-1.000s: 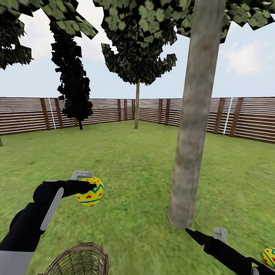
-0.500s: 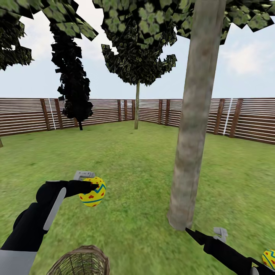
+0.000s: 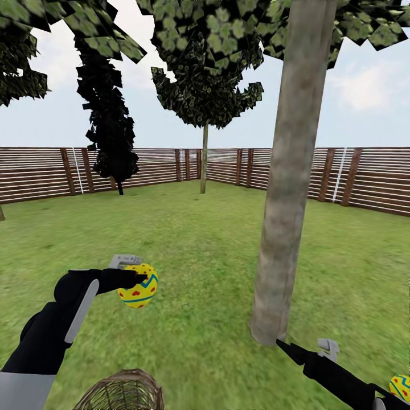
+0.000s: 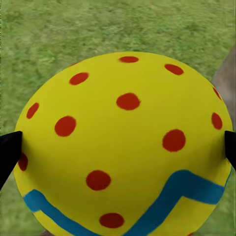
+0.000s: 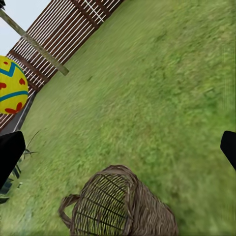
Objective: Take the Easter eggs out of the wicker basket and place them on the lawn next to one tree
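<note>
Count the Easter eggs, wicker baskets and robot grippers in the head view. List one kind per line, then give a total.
Easter eggs: 2, one held in the left gripper, one at the lower right corner
Wicker basket: 1
Grippers: 2, the left gripper and the right gripper
Total: 5

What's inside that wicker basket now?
Through the basket's open weave in the right wrist view, no egg shows inside. The head view catches just its rim, so part of the bottom stays unseen.
</note>
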Tool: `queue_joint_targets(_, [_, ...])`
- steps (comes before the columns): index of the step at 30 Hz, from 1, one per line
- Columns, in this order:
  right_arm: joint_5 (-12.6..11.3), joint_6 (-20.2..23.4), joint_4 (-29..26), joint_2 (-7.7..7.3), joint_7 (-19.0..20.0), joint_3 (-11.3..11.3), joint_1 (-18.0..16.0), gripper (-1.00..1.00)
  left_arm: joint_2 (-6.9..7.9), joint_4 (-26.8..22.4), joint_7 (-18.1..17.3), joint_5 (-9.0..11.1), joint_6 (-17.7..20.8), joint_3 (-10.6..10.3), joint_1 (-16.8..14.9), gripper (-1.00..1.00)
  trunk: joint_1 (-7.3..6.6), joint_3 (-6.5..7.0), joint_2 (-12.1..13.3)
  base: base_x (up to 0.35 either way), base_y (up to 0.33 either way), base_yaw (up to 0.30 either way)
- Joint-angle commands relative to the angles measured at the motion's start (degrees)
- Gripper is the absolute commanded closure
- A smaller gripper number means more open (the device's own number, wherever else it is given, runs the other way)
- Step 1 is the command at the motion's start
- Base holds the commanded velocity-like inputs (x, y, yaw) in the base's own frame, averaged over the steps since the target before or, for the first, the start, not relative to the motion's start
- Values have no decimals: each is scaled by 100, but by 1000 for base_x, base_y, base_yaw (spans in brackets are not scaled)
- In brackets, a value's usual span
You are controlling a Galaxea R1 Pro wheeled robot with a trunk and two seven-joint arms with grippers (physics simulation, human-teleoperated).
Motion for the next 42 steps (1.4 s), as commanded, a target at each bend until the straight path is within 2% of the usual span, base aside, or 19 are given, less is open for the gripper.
queue_joint_targets(1, [-31,37,0,1,6,-4,-4,-100,6,-3,8,23,24,-5,-5,100,-24,11,37,-168,0,0])
queue_joint_targets(42, [-3,37,18,11,-45,-4,-4,-100,0,-6,8,16,24,-22,2,100,-925,748,1682,-12,0,-8])
